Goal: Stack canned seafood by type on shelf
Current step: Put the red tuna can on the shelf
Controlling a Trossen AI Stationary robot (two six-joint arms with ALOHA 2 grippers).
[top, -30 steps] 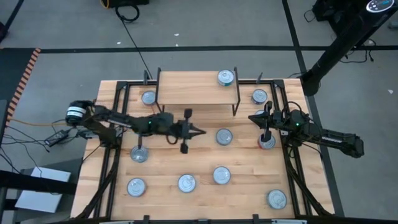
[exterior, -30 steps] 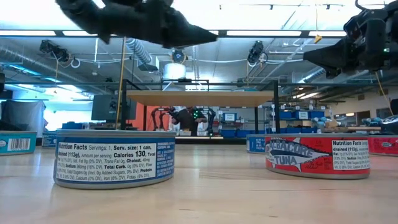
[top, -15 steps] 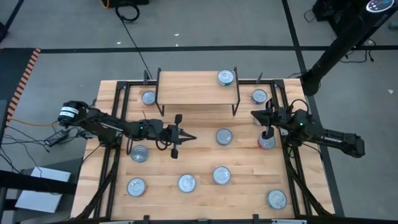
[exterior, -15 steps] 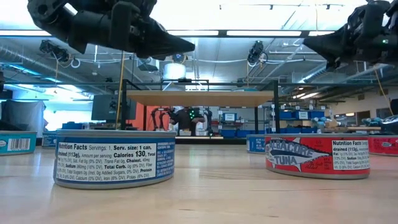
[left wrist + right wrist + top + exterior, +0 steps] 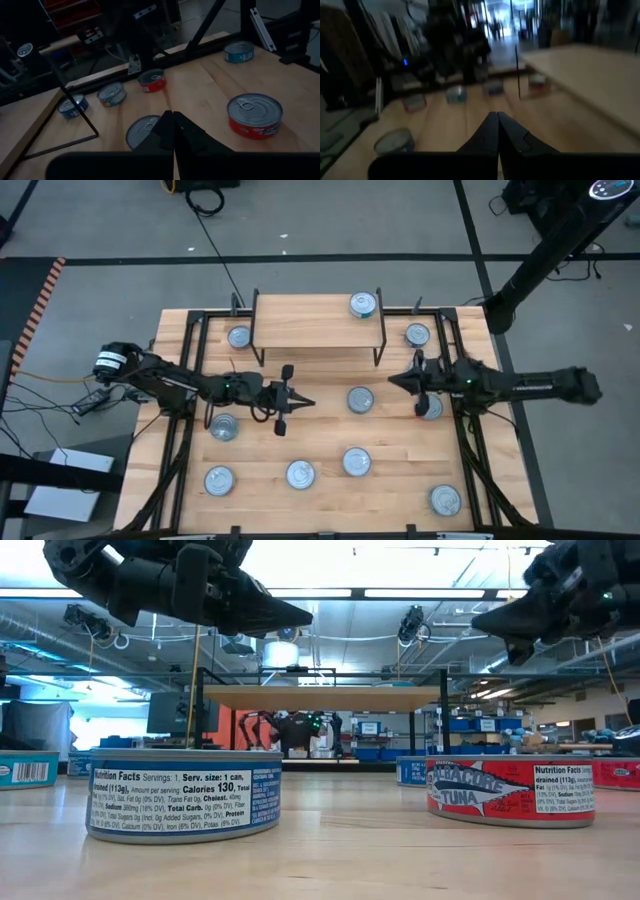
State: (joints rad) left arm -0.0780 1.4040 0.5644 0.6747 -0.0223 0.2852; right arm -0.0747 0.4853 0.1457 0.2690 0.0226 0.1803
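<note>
**Both claws pinched empty above a table of scattered tins**

I see the small low shelf with a light wood plank top and thin black legs (image 5: 318,321) at the far edge of the slatted wooden table (image 5: 320,500). One silver-topped tin with a teal side (image 5: 363,304) sits on its plank, toward the right end. The rest of the short round tins lie loose on the table: one just left of the shelf (image 5: 239,337), one just right of it (image 5: 417,335), one in front of the shelf near the middle (image 5: 360,400), and a near row (image 5: 300,474) running across to the right corner (image 5: 445,500). Black frame rails (image 5: 190,370) run along both sides.

My left gripper (image 5: 305,401) hangs above bare wood left of centre, arm stretched low from the left edge, with a tin (image 5: 224,427) partly under the arm. Its fingers are pressed together on nothing; the left wrist view shows them meeting in a point above a silver tin top (image 5: 142,131).

My right gripper (image 5: 393,382) points inward from the right side, arm nearly level, fingers likewise pressed together and empty. A tin (image 5: 430,407) lies partly beneath that arm.

In the low view, the near blue-labelled tin (image 5: 185,795) reads "Nutrition Facts" and "Calories 130". The red tin (image 5: 510,790) reads "ALBACORE TUNA".
</note>
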